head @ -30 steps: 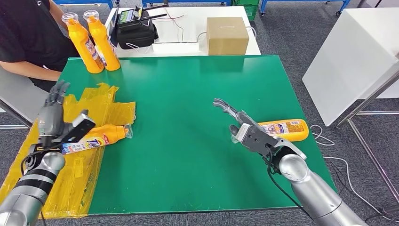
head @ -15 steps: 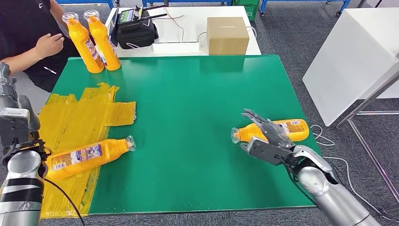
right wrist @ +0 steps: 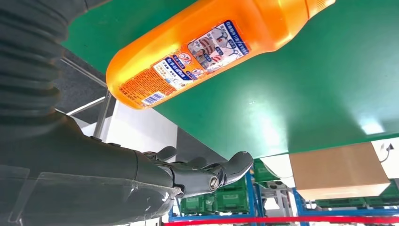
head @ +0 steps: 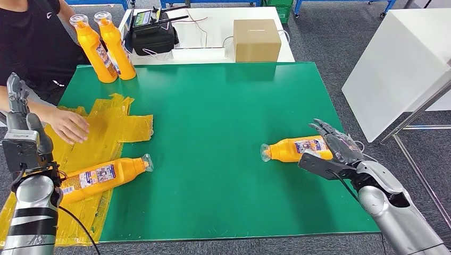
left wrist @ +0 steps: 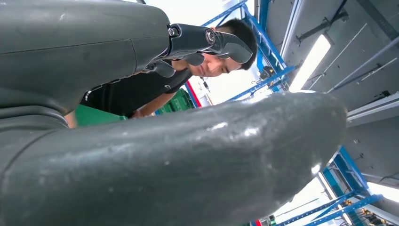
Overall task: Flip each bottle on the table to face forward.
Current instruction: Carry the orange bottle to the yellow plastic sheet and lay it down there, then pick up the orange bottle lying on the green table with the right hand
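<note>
One orange bottle [head: 295, 149] lies on its side at the right of the green table [head: 213, 117], cap pointing left; the right wrist view shows this orange bottle [right wrist: 207, 47] close up with its label. My right hand [head: 332, 151] is open above the bottle's base, fingers spread, not gripping it. A second orange bottle [head: 101, 175] lies on yellow plastic sheets [head: 106, 127] at the left. My left hand [head: 21, 133] is raised off the table's left edge, open and holding nothing. Two more orange bottles [head: 103, 45] stand upright at the far left corner.
A person in black sits at the far left, one hand [head: 69, 125] resting on the yellow sheets. Behind the table a white bench carries a cardboard box [head: 256, 40] and a black bag [head: 154, 34]. A white cabinet [head: 399, 64] stands to the right.
My right hand drew back to the right, to above the base of the right bottle, which lies where it was. My left hand rose. The person's hand reached onto the yellow sheets.
</note>
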